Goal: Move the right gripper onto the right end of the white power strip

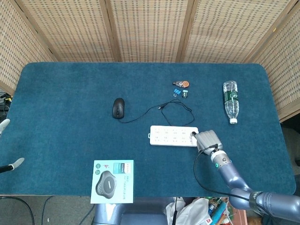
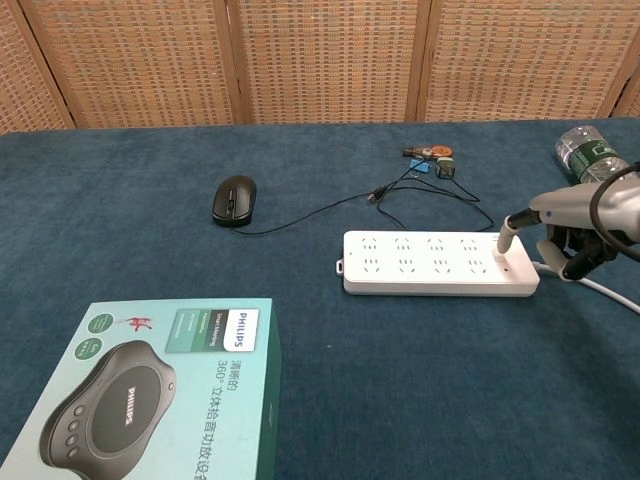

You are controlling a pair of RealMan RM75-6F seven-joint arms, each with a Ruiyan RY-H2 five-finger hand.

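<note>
Strip [image 2: 440, 263]: rigid, light plastic, prob. slides on cloth; right hand [image 2: 575, 225] one finger [image 2: 505, 238] extended touching its right end, others curled.

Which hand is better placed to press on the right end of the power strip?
The right hand: one finger already points down onto the right end of the power strip. The left hand is far away, at the table's left edge.

box [image 2: 150, 395] labelled PHILIPS, 360°
</note>
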